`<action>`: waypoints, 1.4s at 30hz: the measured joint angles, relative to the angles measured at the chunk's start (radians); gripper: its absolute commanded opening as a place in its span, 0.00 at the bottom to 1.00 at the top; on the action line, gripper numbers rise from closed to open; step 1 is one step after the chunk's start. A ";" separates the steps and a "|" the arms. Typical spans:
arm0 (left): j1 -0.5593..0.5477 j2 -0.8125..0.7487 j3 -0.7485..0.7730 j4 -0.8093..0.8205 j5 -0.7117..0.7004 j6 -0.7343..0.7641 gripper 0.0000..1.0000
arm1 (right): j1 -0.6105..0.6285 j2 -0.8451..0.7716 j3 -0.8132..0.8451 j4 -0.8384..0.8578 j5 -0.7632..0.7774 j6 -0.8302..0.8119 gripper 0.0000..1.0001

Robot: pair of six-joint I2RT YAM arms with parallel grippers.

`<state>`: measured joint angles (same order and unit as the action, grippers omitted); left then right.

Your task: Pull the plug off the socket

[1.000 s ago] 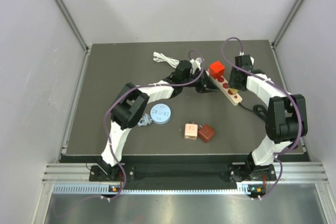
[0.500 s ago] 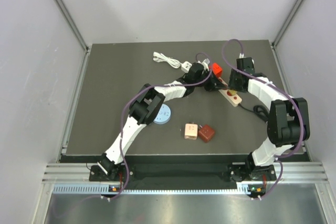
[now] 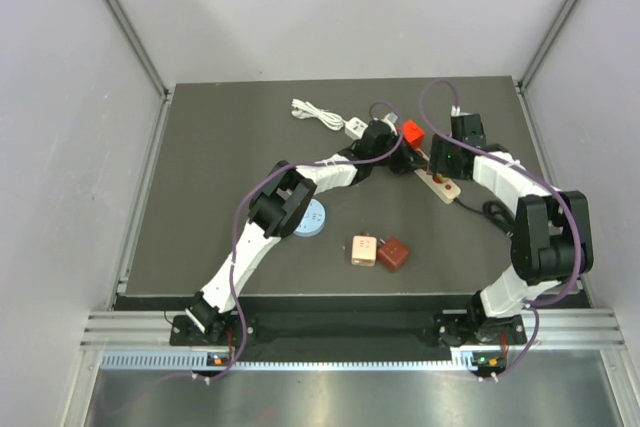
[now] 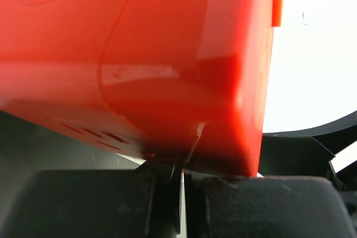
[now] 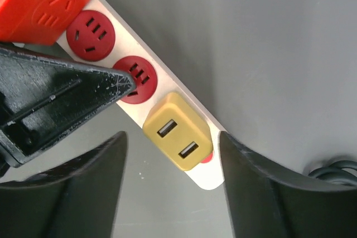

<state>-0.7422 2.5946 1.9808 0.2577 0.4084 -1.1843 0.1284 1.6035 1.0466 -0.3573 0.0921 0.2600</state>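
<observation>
A white power strip (image 3: 437, 179) with red sockets lies at the back right of the mat. A yellow USB plug (image 5: 178, 132) sits in its near end socket (image 3: 452, 187). A red plug (image 3: 411, 131) sits at its far end and fills the left wrist view (image 4: 139, 54). My right gripper (image 5: 172, 137) is open, one finger on each side of the yellow plug, not touching it; from above it hovers over the strip (image 3: 445, 162). My left gripper (image 3: 392, 152) is shut, its tips (image 4: 181, 182) down at the strip just beside the red plug.
A white cable with a charger (image 3: 320, 114) lies at the back. A blue disc (image 3: 307, 217), a pink cube (image 3: 363, 250) and a dark red cube (image 3: 393, 254) lie mid-mat. The strip's black cord (image 3: 492, 210) coils to the right.
My left arm has stretched right, bringing its gripper to the strip beside the red plug. My right gripper has shifted slightly toward the yellow plug.
</observation>
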 measured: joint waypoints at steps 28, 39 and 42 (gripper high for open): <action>-0.009 -0.004 -0.027 0.019 -0.005 -0.021 0.00 | -0.006 -0.001 -0.026 0.018 -0.023 -0.225 0.00; -0.012 -0.014 -0.046 0.019 -0.003 -0.025 0.00 | -0.015 -0.056 -0.115 0.126 -0.039 -0.209 0.00; -0.012 -0.016 -0.046 0.014 -0.003 -0.020 0.00 | -0.016 -0.056 -0.115 0.124 -0.043 -0.181 0.00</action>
<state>-0.7544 2.5786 1.9347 0.2714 0.4049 -1.2041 0.1123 1.5471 0.9314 -0.2337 0.0490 0.0788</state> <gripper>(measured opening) 0.010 0.313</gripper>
